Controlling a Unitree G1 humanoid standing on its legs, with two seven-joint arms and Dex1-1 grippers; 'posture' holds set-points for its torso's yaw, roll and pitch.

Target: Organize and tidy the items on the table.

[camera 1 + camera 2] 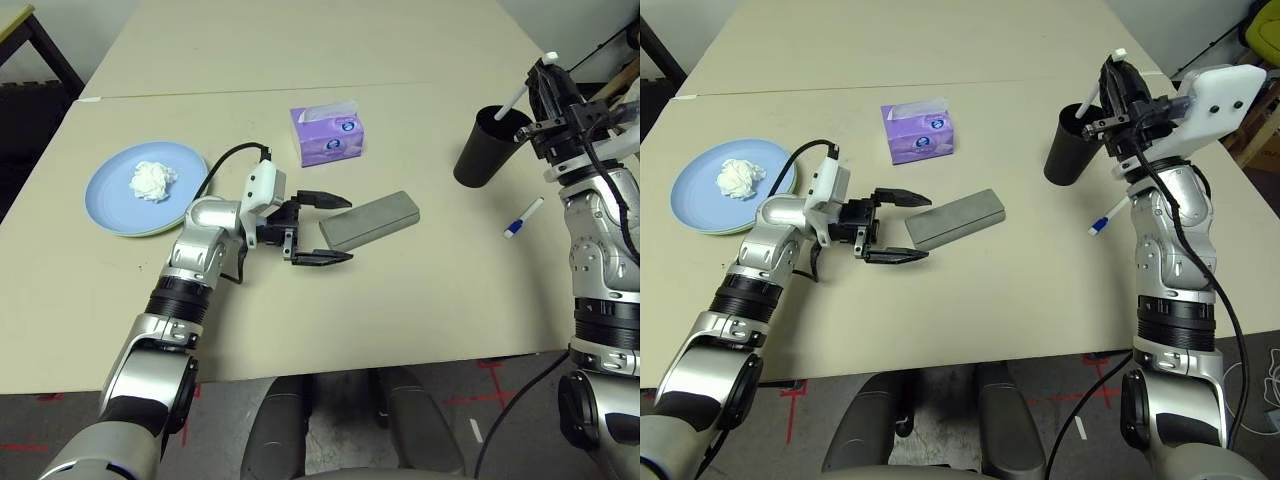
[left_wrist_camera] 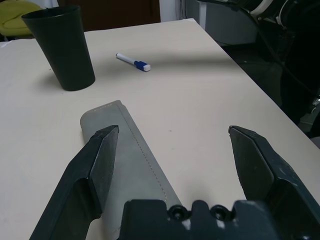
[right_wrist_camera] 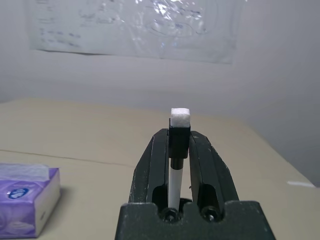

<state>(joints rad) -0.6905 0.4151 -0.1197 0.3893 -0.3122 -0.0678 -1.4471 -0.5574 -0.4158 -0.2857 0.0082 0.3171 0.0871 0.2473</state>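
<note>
Both arms are shiny silver with black ribbed rings around them. Each one ends in a black gripper with two long pointed fingers. The left gripper has a white box just behind it, and a black cable loops out of that box. The right gripper has a white box with small dark dots behind it. A black cable runs down that arm. Small round screws sit at the base of the fingers.

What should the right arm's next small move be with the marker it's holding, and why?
Probably tip the marker down into the black cup and then release. The right gripper is shut on the marker just above and beside the cup's open rim, the marker's lower end already near the opening. A second marker lies loose on the table, likely the next one to collect.
</note>
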